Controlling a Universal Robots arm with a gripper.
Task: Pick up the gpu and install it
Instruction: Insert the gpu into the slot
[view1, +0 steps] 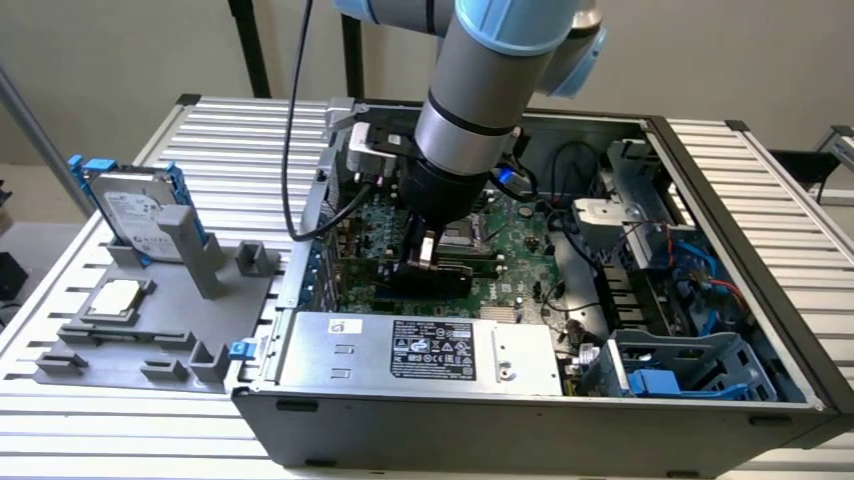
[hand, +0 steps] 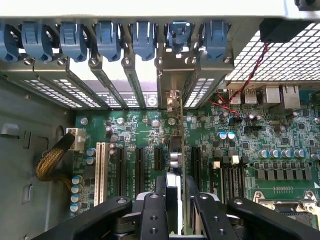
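A Universal Robots arm reaches down into an open computer case on a slatted tabletop, its gripper closed on the top edge of the gpu, a thin card held on edge just above the green motherboard. From the wrist view, the gripper has its dark fingers pinching the gpu, whose silver bracket runs up toward the row of blue slot latches at the case's rear wall, roughly in line with an expansion slot. The pickup looks complete and the work appears to be at the seating step; whether the card's edge has entered the slot cannot be told. Finishing would call for a straight, even press with the bracket kept lined up in its opening. At the exterior view's left, a grey fixture holds a hard drive and a CPU chip.
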